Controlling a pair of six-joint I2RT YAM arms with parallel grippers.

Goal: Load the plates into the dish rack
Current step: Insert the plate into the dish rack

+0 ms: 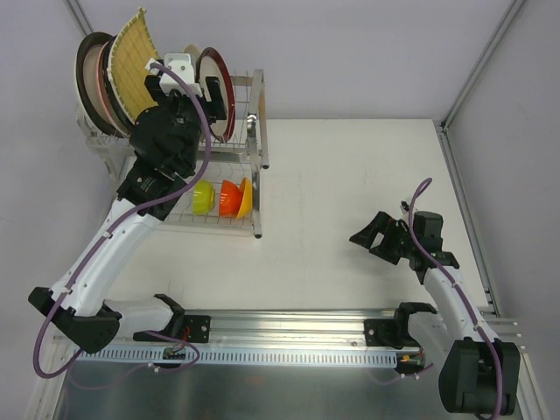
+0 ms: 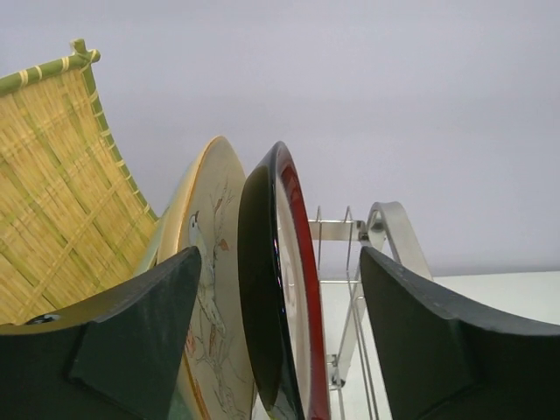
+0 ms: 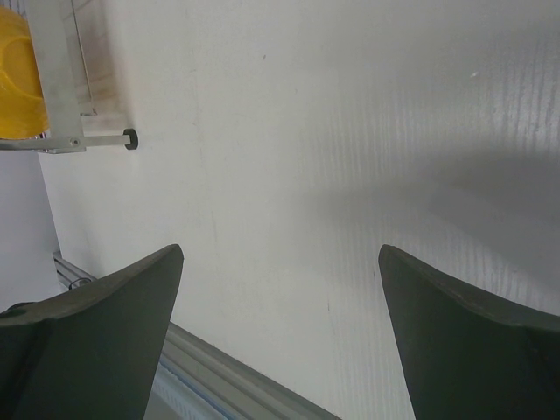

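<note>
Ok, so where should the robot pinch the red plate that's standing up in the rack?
Probably its near rim, coming in level from the front. The red-rimmed plate stands on edge in the dish rack, so its near edge is free, while the floral plate crowds one face. The open left end effector straddles it, one finger on each side.

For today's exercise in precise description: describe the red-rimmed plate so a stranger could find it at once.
Find the silver wire dish rack at the table's far left corner and follow its upper tier rightwards. The red-rimmed plate stands on edge at the row's right end. Only it is dark and glossy with a red edge; its beige neighbour shows a painted bird.
</note>
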